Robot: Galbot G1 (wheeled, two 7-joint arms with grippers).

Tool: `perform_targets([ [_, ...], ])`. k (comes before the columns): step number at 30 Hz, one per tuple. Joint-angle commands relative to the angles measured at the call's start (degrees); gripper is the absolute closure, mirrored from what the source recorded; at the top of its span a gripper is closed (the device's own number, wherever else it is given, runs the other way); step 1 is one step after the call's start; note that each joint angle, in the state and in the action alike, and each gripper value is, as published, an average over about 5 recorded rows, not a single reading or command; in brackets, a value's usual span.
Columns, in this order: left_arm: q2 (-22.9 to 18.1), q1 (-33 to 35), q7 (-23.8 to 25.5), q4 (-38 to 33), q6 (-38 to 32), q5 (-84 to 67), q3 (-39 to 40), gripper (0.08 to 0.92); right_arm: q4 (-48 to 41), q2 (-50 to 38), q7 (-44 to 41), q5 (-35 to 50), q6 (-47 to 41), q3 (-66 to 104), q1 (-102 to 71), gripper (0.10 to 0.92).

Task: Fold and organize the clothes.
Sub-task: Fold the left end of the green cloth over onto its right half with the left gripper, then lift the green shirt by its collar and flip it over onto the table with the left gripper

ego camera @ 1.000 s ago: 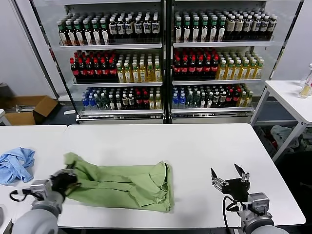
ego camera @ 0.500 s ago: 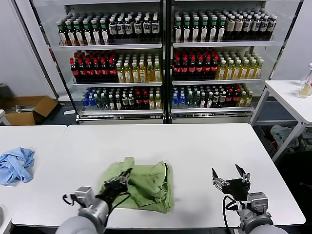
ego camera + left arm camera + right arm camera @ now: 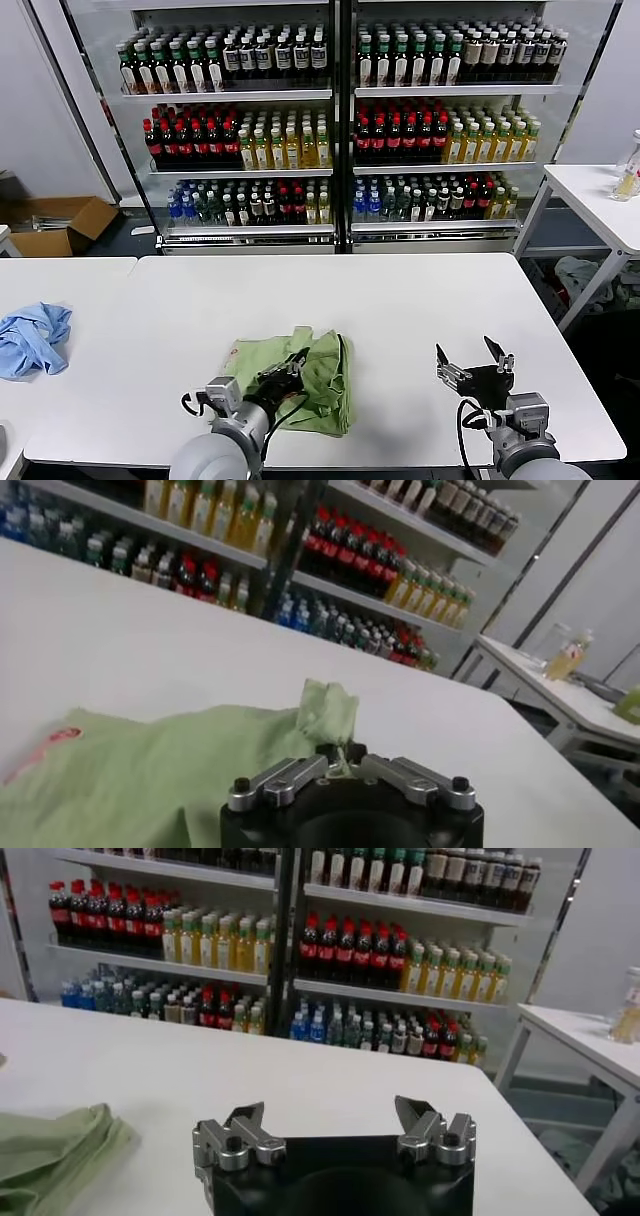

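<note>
The light green polo shirt (image 3: 318,385) lies bunched and folded over itself near the front edge of the white table (image 3: 400,310). A bit of its red print (image 3: 62,734) shows at one edge. My left gripper (image 3: 292,366) is shut on a pinched fold of the shirt (image 3: 328,712), holding it over the rest of the cloth. My right gripper (image 3: 472,358) hovers open above the table's front right, apart from the shirt, with nothing between its fingers (image 3: 250,1120). In the right wrist view the shirt's edge (image 3: 55,1148) lies off to the side.
A crumpled light blue cloth (image 3: 32,338) lies on the neighbouring table at far left. Drink coolers (image 3: 340,130) full of bottles stand behind the table. Another white table (image 3: 600,200) is at the right, and a cardboard box (image 3: 55,222) sits on the floor at left.
My left gripper has dragged the shirt's left end across to the right, folding the shirt over itself into a smaller bundle. The right gripper has stayed put.
</note>
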Motion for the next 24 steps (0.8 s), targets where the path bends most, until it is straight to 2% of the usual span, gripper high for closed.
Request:
perform_targets([
  [1, -4.5, -2.7, -0.8, 1.8, 0.7, -2.1, 2.7, 0.882, -0.1, -0.3, 0.0, 0.0, 0.0, 0.1, 0.2, 0.203],
  [6, -7.2, -1.8, 1.7, 1.1, -0.8, -0.5, 3.8, 0.768, -0.3, -0.5, -0.2, 0.3, 0.0, -0.2, 1.1, 0.203],
  [9, -7.0, -1.1, 3.2, -1.1, -1.9, -0.2, 2.6, 0.682, -0.4, -0.7, -0.3, 0.4, 0.0, -0.7, 2.0, 0.203],
  [14, -0.8, 1.6, 6.2, -3.9, -4.4, 5.7, -5.7, 0.534, -1.1, -0.6, -0.5, 0.6, 0.0, -1.6, 3.7, 0.203],
  [18, 5.7, 5.9, 8.5, 1.7, -4.7, 18.8, -15.7, 0.43, -1.8, -0.3, -0.7, 0.5, 0.0, -3.0, 4.6, 0.203],
  [21, 7.2, 8.8, 9.9, 5.3, -2.6, 22.1, -19.2, 0.335, -2.1, -0.2, -0.8, 0.4, 0.0, -3.8, 5.1, 0.203],
  [24, 6.5, 10.1, 10.0, 6.2, -0.9, 23.3, -19.3, 0.25, -2.2, -0.3, -0.8, 0.4, 0.0, -4.1, 5.4, 0.203],
])
